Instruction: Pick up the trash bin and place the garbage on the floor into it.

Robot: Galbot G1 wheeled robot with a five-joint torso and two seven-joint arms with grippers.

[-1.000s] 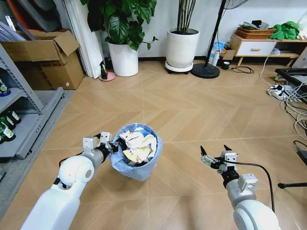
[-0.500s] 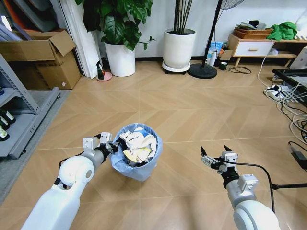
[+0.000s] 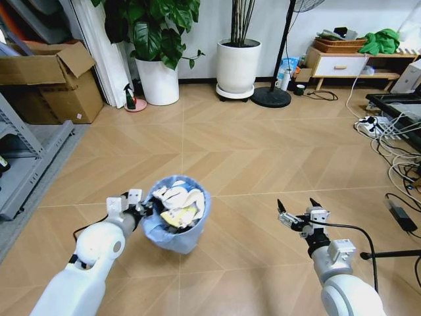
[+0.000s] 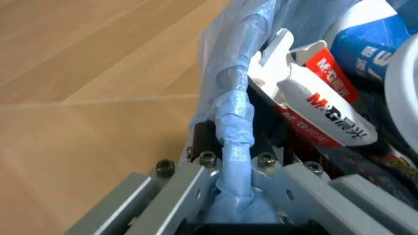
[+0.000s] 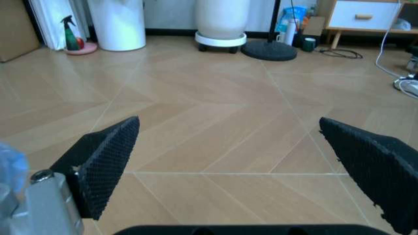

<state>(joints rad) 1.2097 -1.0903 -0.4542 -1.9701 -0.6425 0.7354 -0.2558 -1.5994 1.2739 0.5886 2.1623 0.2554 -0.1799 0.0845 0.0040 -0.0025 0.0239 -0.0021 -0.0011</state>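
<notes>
With the left gripper (image 3: 137, 202) pinching only the bagged rim of the trash bin (image 3: 173, 214), full of garbage (image 3: 176, 201), that thin plastic could have slipped and tipped it, while the right gripper (image 3: 297, 212), spread wide, had bare floor (image 3: 250, 164) ahead and cables (image 3: 402, 172) far right.

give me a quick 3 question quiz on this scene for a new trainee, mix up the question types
1. True or false: the right gripper holds a piece of garbage.
2. What does the left gripper clamp? A) a plant pot B) the bagged rim of the trash bin C) a cable
3. Fill in: the bin holds crumpled paper and wrappers, so it is ____ (empty/filled).

Key: 1 false, its fingers are spread with only floor between them; 2 B; 3 filled.
</notes>
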